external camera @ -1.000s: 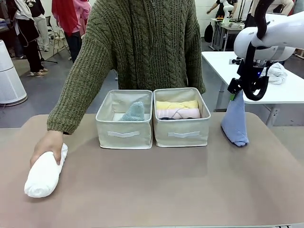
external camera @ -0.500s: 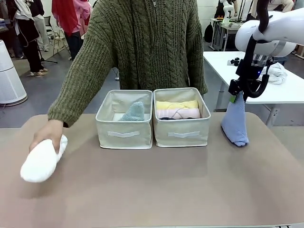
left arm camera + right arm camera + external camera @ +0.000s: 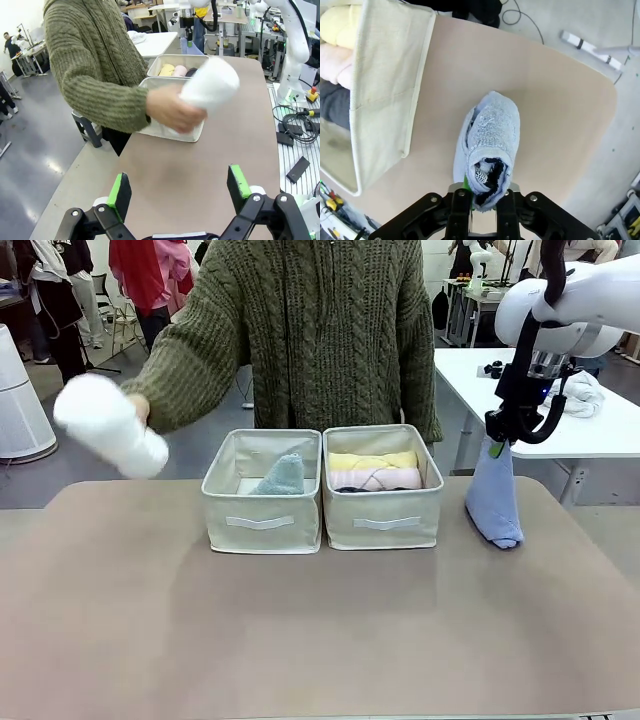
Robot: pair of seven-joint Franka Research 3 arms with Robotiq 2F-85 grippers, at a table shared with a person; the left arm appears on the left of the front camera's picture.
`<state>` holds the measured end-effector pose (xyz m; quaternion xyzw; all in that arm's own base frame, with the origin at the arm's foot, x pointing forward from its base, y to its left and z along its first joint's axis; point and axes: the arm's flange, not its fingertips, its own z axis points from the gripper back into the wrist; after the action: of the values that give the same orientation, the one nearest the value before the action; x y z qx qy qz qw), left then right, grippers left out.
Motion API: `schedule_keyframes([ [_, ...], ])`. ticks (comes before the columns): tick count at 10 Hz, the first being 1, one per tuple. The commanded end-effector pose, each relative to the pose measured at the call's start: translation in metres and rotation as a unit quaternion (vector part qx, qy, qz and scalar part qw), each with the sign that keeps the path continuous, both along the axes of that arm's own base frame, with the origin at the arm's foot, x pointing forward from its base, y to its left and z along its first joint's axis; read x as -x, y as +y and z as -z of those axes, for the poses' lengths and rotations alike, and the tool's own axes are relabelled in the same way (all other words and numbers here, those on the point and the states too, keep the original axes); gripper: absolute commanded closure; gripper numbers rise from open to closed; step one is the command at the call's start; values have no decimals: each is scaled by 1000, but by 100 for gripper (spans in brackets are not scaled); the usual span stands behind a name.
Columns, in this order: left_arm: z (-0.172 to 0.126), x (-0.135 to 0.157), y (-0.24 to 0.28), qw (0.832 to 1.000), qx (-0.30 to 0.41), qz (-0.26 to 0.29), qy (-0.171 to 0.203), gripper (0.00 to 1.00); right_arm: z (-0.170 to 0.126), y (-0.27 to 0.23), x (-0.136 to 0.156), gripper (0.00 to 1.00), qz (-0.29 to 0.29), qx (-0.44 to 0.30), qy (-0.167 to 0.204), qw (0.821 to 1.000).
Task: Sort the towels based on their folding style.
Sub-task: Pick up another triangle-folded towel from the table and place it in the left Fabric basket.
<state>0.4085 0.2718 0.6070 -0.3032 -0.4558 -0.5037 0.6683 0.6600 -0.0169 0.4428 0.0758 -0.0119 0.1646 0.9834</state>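
A person's hand holds the white rolled towel (image 3: 110, 425) up in the air at the left, above the table; the white rolled towel (image 3: 210, 82) hangs ahead of my open left gripper (image 3: 179, 186). The light blue cone towel (image 3: 495, 502) stands on the table right of the bins, and my right gripper (image 3: 497, 445) is shut on its tip. From above, the light blue cone (image 3: 490, 132) rises into the shut right gripper (image 3: 487, 192). The left bin (image 3: 262, 523) holds a mint green cone (image 3: 280, 476). The right bin (image 3: 382, 523) holds a yellow roll (image 3: 372, 460), a pink roll (image 3: 375, 479) and a dark grey roll (image 3: 332, 107).
The person in a green knitted sweater (image 3: 320, 330) stands right behind the bins. A white table (image 3: 600, 430) with a white cloth bundle (image 3: 582, 392) stands behind my right arm. The brown tabletop (image 3: 300, 630) in front of the bins is bare.
The person has lifted the white roll off the table's left side and up into the air. My right gripper has closed on the blue cone's tip and has barely moved.
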Motion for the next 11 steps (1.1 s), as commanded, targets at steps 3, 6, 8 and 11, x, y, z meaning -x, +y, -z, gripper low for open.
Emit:
schedule_keyframes([
  [3, -1, 1, 0, 1000, 0, -1, -2, 0, -30, 14, 32, 100, -73, -9, 26, 997],
  [6, -1, 1, 0, 1000, 0, -1, -2, 0, -147, 44, 120, 100, -184, -15, 26, 982],
  [8, -1, 1, 0, 1000, 0, -1, -2, 0, -219, 67, 169, 100, -230, -14, -8, 973],
  [11, -1, 1, 0, 1000, 0, -1, -2, 0, -262, 94, 208, 100, -299, -55, -34, 952],
])
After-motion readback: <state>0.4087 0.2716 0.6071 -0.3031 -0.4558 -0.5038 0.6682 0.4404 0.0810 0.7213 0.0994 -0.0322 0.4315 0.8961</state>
